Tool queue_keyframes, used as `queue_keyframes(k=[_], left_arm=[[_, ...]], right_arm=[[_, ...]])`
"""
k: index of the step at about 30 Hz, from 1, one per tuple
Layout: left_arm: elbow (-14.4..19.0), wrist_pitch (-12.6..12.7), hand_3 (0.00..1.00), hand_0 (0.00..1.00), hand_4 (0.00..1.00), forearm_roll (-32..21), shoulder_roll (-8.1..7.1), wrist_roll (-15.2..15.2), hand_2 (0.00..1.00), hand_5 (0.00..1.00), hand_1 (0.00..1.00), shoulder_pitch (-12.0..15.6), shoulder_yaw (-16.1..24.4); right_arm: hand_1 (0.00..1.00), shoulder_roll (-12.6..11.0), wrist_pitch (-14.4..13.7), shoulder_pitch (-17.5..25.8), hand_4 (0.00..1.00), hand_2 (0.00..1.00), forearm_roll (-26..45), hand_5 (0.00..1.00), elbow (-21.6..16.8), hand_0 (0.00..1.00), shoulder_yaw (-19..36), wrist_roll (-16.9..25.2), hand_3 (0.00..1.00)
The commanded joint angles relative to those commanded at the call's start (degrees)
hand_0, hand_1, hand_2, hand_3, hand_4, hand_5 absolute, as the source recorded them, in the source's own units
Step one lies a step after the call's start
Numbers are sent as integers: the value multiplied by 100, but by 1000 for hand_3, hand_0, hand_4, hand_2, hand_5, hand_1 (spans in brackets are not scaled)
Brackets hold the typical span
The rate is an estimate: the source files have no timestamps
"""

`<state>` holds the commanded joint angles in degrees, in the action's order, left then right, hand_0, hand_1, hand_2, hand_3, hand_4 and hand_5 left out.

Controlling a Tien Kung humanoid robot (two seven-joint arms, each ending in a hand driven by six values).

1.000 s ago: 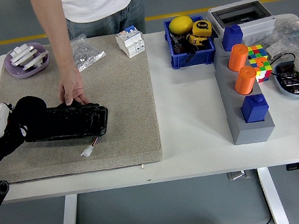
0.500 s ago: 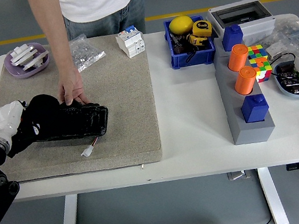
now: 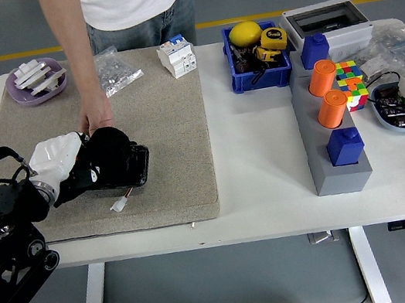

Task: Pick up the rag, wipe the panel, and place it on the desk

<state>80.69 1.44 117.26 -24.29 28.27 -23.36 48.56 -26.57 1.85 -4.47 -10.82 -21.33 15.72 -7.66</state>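
A black panel lies on the beige mat at the table's left, with a short wire and white connector at its near edge. My left hand lies on top of the panel, covering most of it, its fingers curled on a black rag. A person at the far side rests a hand on the panel's far edge. My right arm is out of view.
On the mat's far edge are a purple dish, a plastic bag of parts and a white breaker. To the right stand a blue bin, a grey box, a grey block with orange cylinders and a colour cube.
My left hand with the rag has slid to the right along the panel, from its left end to over its middle. The person's hand has stayed on the panel's far edge.
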Motion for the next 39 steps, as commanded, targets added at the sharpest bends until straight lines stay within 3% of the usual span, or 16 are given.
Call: queue_keyframes(k=[8, 18, 39], left_arm=[[136, -29, 484, 279, 41, 0, 122, 58, 596, 2, 458, -139, -274], [75, -13, 487, 282, 58, -51, 290, 80, 595, 2, 459, -245, -527], [-154, 66, 485, 285, 63, 144, 157, 126, 593, 2, 457, 39, -34]], right_arm=[[656, 6, -1, -11, 998, 690, -2, 617, -6, 764, -5, 0, 729], [655, -4, 0, -10, 998, 690, 20, 617, -13, 764, -60, -4, 729], [656, 1, -9, 20, 998, 689, 20, 618, -17, 764, -39, 0, 729]])
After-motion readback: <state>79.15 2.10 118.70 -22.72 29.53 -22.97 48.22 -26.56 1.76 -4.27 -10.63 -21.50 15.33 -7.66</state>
